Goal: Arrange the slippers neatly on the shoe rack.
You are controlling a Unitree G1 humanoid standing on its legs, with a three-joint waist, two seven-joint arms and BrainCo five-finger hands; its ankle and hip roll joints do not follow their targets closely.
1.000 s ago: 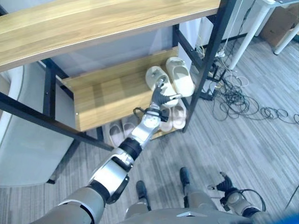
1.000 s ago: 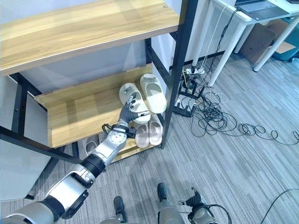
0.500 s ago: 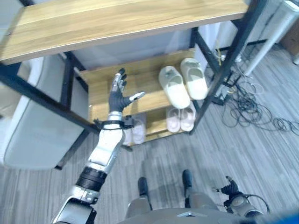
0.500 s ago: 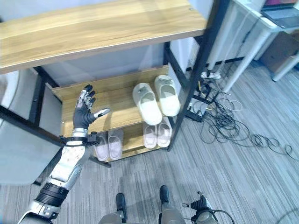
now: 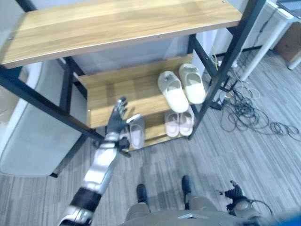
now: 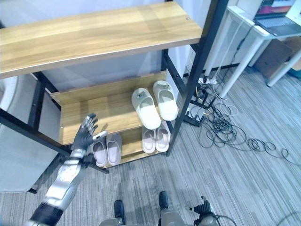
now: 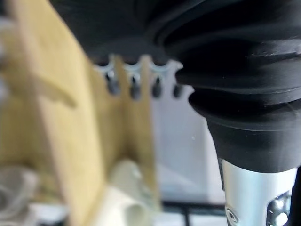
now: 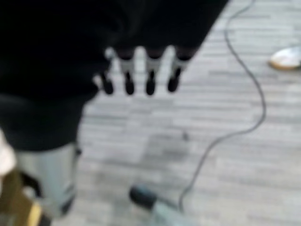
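Note:
A pair of cream slippers (image 5: 181,88) lies side by side at the right end of the rack's middle shelf (image 5: 117,92). On the bottom shelf below are a pink pair (image 5: 178,124) and, to its left, a grey pair (image 6: 107,148). My left hand (image 5: 117,120) is open with fingers spread, raised in front of the middle shelf's front edge, above the grey pair and well left of the cream slippers. It holds nothing. The left wrist view shows its fingers (image 7: 134,84) before the wooden boards, with a cream slipper (image 7: 123,188) beyond. My right hand (image 5: 233,193) hangs low over the floor, fingers (image 8: 149,75) relaxed.
The rack's wide top shelf (image 5: 122,21) overhangs the lower ones, with black posts (image 5: 223,66) at the corners. A grey padded seat (image 5: 28,141) stands left of the rack. Tangled cables (image 5: 249,113) and white table legs (image 5: 263,37) are on the right.
My left hand has left the cream slippers, swung left and come to the front of the middle shelf. The camera shifted too. The slippers lie as before.

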